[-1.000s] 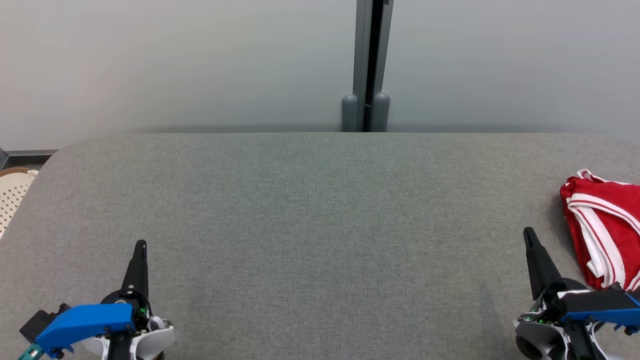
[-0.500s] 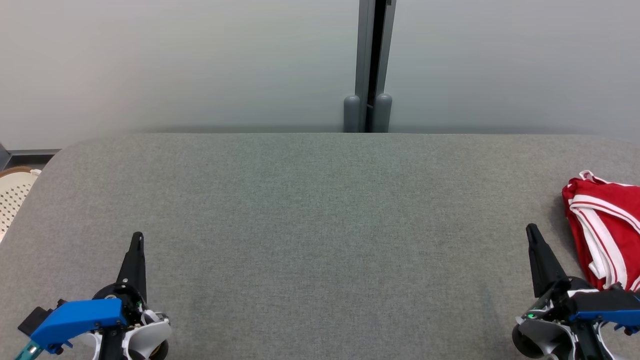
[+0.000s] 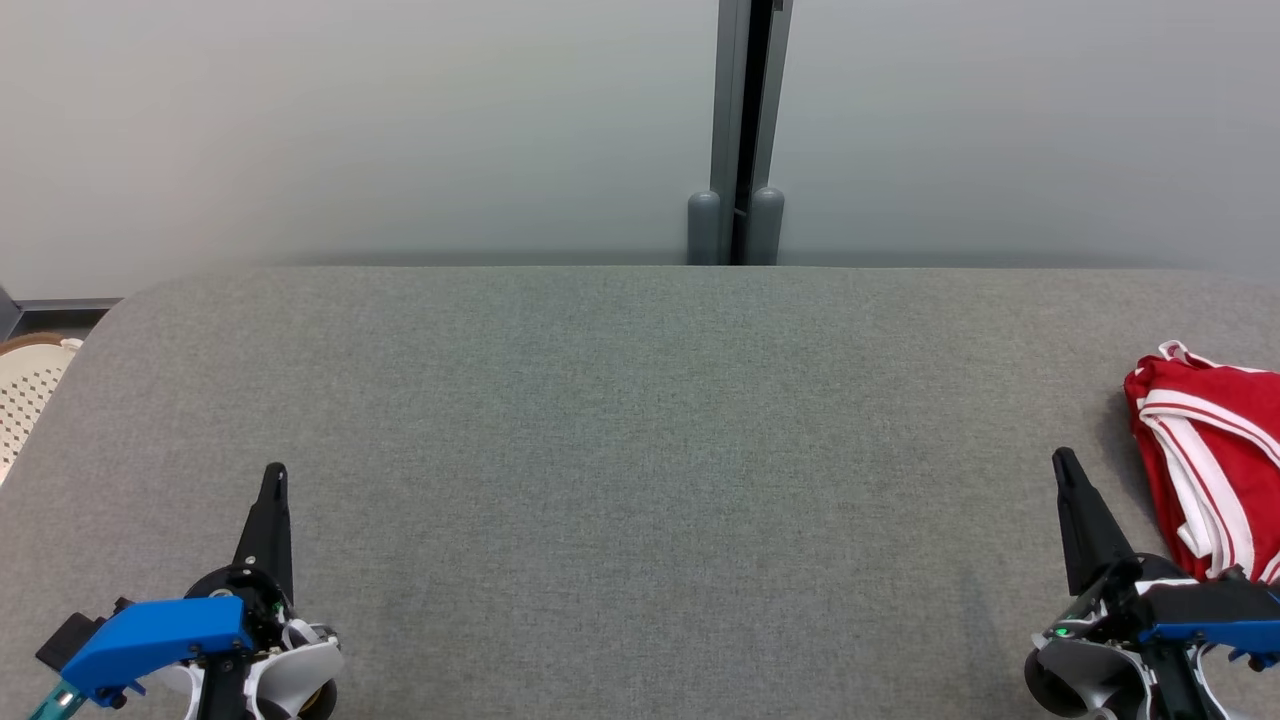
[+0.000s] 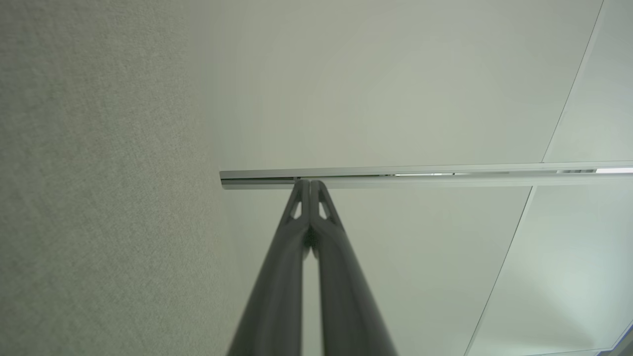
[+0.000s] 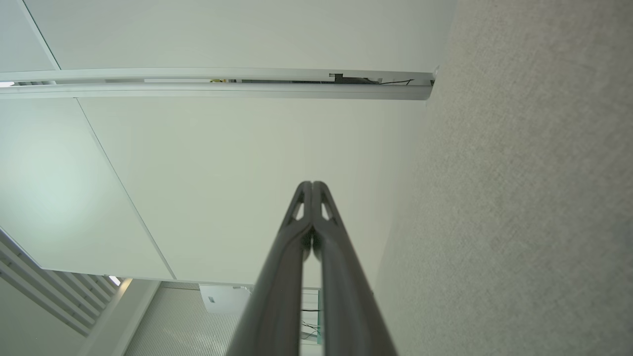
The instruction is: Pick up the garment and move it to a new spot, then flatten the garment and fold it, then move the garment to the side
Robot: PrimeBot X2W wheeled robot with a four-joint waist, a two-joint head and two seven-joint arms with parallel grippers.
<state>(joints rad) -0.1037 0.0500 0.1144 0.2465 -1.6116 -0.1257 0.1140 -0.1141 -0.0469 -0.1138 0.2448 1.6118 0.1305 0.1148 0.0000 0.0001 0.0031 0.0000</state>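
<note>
The garment (image 3: pixel 1215 465) is red with white stripes, bunched in a heap at the far right edge of the grey table (image 3: pixel 640 450) in the head view. My right gripper (image 3: pixel 1062 462) is shut and empty, its tip just left of the heap without touching it. At the lower left, my left gripper (image 3: pixel 274 474) is also shut and holds nothing. In the left wrist view the left gripper (image 4: pixel 309 184) shows both fingers pressed together. The right wrist view shows the right gripper (image 5: pixel 312 185) closed the same way.
A pale wall with a grey vertical post (image 3: pixel 738 130) stands behind the table. A white perforated basket (image 3: pixel 25 395) sits off the table's left edge. The grey cloth spreads wide between the two grippers.
The left gripper's tip has moved slightly up the head view over the second. The camera shifted a little early on; the garment lies as before.
</note>
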